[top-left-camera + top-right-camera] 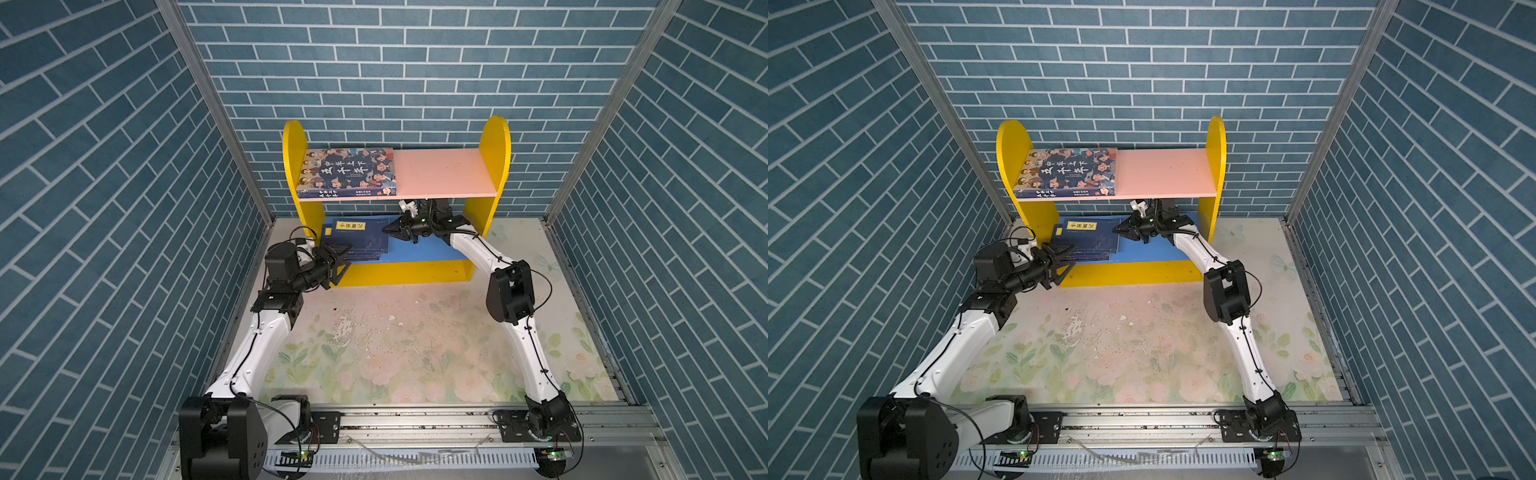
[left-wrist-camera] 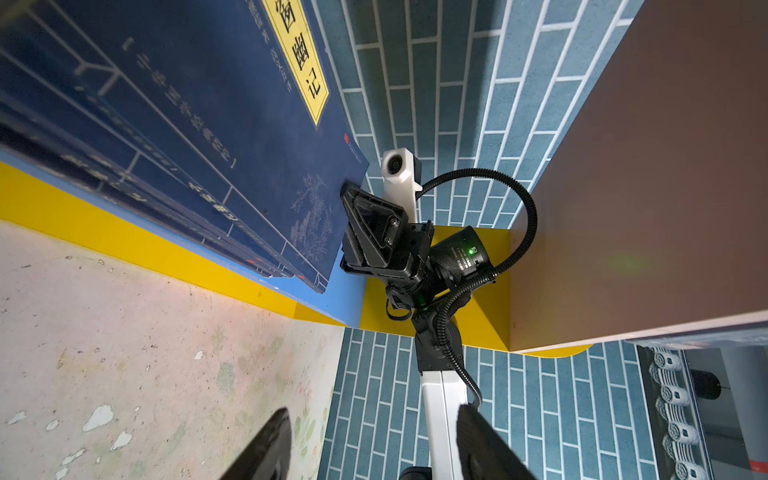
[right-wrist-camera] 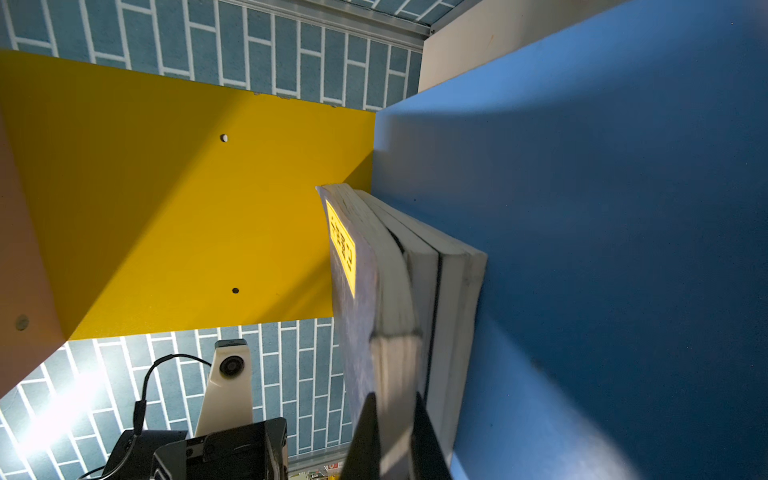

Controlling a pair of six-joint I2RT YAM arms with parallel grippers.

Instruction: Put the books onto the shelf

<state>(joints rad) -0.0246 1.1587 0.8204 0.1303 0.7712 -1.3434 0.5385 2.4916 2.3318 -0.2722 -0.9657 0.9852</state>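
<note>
The shelf [image 1: 494,166] stands at the back of the bench [image 1: 395,340], against the brick wall. The thick book [image 1: 347,172] lies flat on the left half of its pink upper board [image 1: 440,172]. The thin navy books [image 1: 361,241] lie in a loose, slightly fanned stack on the left part of the blue lower board [image 1: 424,251], and no book is left on the bench.

Judging by this, the task is in its last step: settling the top thin book [image 3: 390,270] onto the stack. The right arm reaches in under the pink board from the right. The right fingers [image 3: 365,436] are pinched narrow on that book's page edge, one on either side, and the book bows slightly off the ones below (how many lie under it I cannot count for sure).

The left fingers [image 2: 266,449] stand about half open at the stack's front left corner, with nothing between them. Whether a tip touches the books I cannot tell.

The next move likely calls for the right fingers to let go and back straight out. There is little room under the upper board, and the book should not be dragged along. The left arm could then square up the fanned edges.
</note>
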